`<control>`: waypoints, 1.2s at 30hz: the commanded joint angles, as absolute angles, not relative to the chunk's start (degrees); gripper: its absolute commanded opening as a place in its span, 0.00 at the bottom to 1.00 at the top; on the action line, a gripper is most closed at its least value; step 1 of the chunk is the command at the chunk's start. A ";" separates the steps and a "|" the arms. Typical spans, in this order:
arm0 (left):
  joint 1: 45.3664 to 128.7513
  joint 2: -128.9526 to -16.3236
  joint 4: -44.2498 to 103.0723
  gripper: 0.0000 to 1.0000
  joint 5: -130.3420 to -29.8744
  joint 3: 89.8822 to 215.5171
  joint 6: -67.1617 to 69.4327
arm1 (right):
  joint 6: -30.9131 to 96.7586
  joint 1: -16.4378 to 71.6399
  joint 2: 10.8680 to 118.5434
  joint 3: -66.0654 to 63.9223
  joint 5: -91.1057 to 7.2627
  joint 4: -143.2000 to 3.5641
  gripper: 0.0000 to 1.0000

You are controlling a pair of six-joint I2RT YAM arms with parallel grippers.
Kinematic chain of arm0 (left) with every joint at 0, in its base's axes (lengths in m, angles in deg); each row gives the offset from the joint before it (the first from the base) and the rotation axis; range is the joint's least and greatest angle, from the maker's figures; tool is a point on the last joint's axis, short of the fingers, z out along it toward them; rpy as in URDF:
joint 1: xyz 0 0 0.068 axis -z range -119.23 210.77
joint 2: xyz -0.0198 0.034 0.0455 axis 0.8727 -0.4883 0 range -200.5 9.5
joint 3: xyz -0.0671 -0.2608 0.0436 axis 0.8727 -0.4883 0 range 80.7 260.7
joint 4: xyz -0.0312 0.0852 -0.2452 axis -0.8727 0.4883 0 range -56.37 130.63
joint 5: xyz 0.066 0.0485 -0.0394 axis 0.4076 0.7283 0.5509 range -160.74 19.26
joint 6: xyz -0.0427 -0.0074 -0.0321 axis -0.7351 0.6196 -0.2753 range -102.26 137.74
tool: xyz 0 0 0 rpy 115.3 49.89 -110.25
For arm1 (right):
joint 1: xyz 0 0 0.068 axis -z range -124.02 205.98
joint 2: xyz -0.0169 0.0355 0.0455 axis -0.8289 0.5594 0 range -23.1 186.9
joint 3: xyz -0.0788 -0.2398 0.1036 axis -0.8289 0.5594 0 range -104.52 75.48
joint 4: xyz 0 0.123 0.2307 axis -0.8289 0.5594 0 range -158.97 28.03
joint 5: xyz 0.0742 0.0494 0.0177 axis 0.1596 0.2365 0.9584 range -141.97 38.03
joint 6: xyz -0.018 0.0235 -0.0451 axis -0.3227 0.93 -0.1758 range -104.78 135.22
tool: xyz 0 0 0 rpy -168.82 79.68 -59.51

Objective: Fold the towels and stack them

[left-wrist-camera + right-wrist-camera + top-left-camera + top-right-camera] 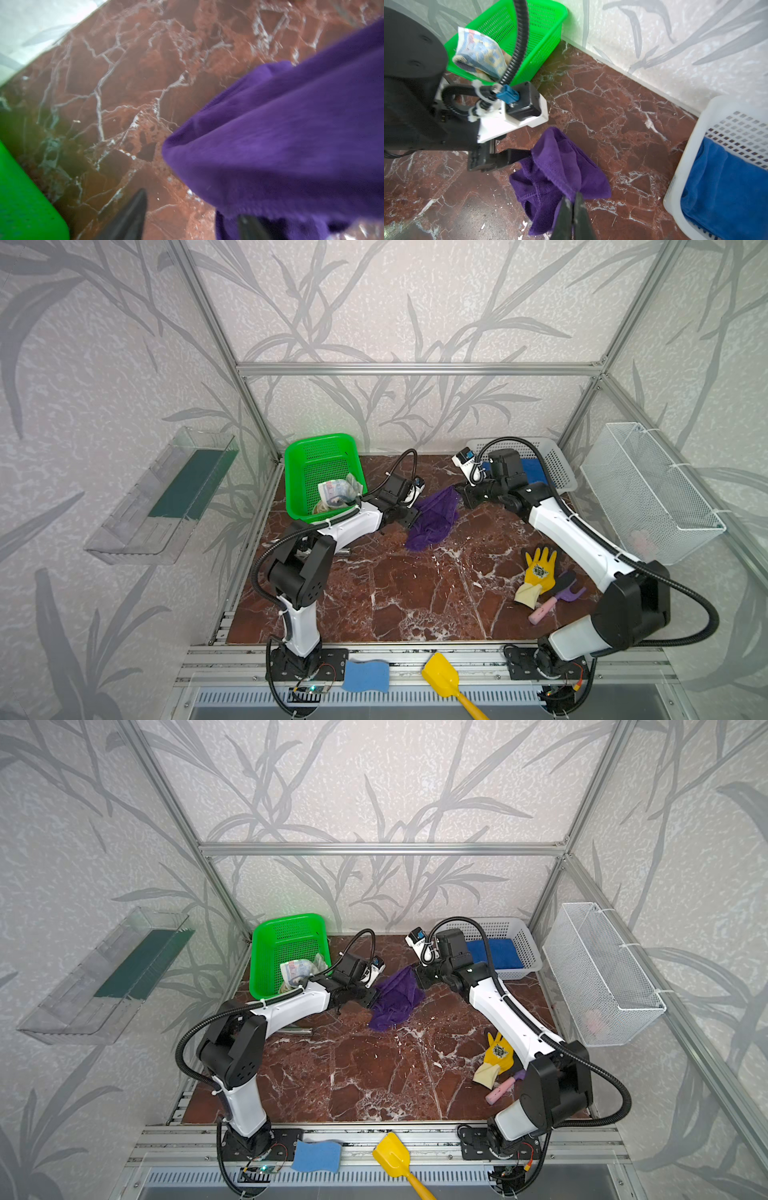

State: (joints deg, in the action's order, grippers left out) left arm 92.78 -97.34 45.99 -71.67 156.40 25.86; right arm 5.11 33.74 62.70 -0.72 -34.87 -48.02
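Barely started, nothing stacked yet

Purple towel point(432, 518) sits crumpled on the bench point(415, 593). Right gripper point(572, 207) is pinching one corner, left gripper point(192, 203) is jaws-apart at its edge. Blue towel point(498, 955) is in the white basket point(528, 944), printed towel point(336, 491) bunched in the green basket point(320, 448).

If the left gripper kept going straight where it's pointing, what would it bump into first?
The crumpled dark purple cloth towel: the left gripper points straight at it, and one finger seems to touch it.

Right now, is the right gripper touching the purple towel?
Touching. The right wrist view shows the right gripper shut, with a raised fold of the purple towel pinched between its tips and no gap between cloth and fingers.
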 commanded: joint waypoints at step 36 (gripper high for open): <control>93.33 -88.29 3.38 0.61 -79.78 132.47 30.23 | 3.75 33.58 53.94 -1.11 -21.02 -47.44 0.00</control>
